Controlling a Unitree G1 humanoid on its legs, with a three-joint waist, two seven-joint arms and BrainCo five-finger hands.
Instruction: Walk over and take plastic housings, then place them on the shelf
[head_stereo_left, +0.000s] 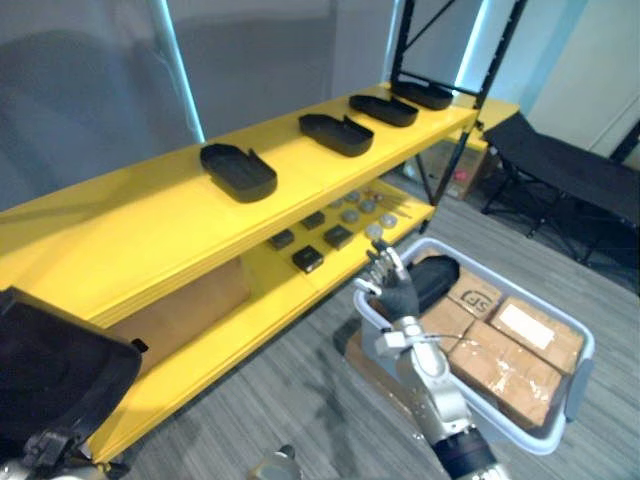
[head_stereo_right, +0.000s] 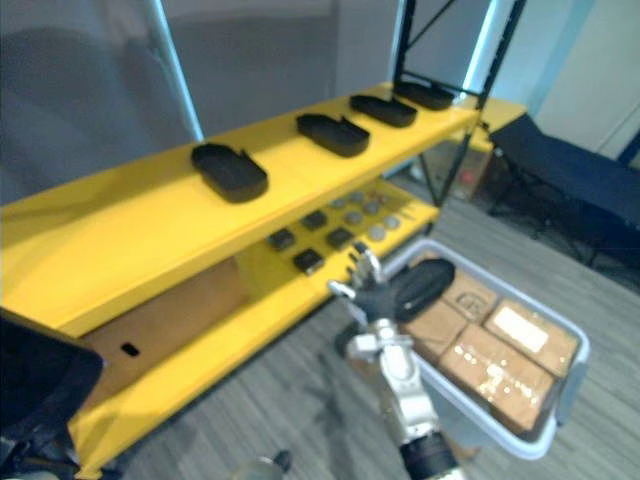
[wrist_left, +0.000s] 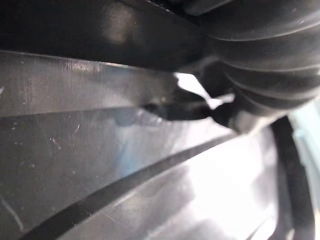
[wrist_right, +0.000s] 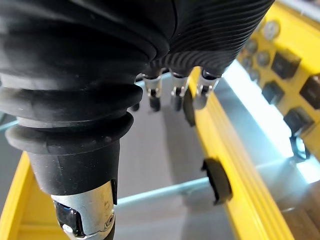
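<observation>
Right hand (head_stereo_left: 393, 285): fingers spread, nearly straight, gripping nothing. Can't tell if it touches the black housing (head_stereo_left: 437, 280) just beyond it in the grey bin (head_stereo_left: 570, 385). Left hand (wrist_left: 265, 60) is gripping a big black housing (head_stereo_left: 55, 365), fingers partly closed. Four housings (head_stereo_left: 238, 172) sit on the yellow shelf (head_stereo_left: 130, 225), well ahead of the right hand.

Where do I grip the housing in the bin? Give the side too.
Probably across its narrow width, from above: the housing lies flat on the boxes, and the bin wall stands close beside it. The open right hand is next to it.
</observation>
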